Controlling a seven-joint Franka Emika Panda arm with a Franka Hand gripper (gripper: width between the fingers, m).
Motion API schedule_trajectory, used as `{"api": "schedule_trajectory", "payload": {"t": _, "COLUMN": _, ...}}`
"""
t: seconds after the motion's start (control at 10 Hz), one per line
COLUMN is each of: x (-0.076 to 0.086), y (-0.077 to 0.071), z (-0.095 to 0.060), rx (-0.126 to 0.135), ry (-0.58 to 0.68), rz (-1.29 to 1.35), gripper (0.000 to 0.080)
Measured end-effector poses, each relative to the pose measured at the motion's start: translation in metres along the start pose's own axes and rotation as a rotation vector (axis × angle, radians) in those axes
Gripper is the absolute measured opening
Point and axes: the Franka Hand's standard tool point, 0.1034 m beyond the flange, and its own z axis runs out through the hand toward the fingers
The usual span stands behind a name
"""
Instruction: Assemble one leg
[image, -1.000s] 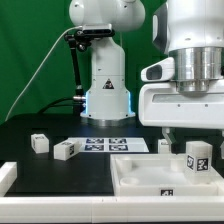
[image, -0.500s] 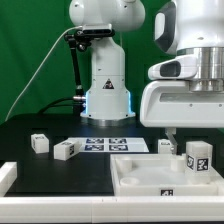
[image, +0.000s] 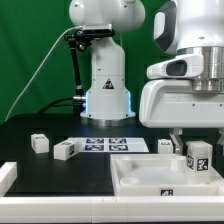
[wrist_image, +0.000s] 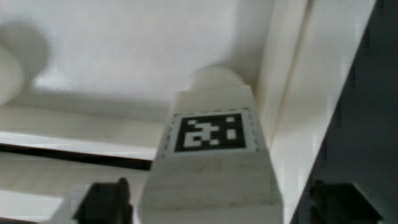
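A leg, a small white block with a black-and-white tag, stands upright over the near right corner of the large white panel. My gripper comes down from above and is open around it. In the wrist view the leg fills the gap between my two dark fingers, its tag facing the camera, with the panel's white rim beyond it. I cannot tell whether the leg touches the panel.
Two more legs lie on the black table at the exterior view's left, and another sits behind the panel. The marker board lies in front of the robot base. A white part is at the left edge.
My arm has shifted a little toward the exterior view's right. The loose legs and the panel have not moved.
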Motion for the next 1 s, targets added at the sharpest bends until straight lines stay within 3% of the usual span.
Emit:
{"api": "schedule_trajectory", "payload": {"t": 0.1, "x": 0.000, "y": 0.000, "z": 0.000, "rx": 0.000, "ry": 0.001, "rz": 0.000, "gripper": 0.0287}}
{"api": "schedule_trajectory", "payload": {"t": 0.4, "x": 0.000, "y": 0.001, "z": 0.000, "rx": 0.002, "ry": 0.001, "rz": 0.046, "gripper": 0.0290}}
{"api": "schedule_trajectory", "payload": {"t": 0.7, "x": 0.000, "y": 0.012, "z": 0.001, "rx": 0.035, "ry": 0.016, "rz": 0.403, "gripper": 0.0290}}
{"api": "schedule_trajectory", "payload": {"t": 1.0, "x": -0.001, "y": 0.018, "z": 0.002, "rx": 0.036, "ry": 0.070, "rz": 0.659, "gripper": 0.0295}}
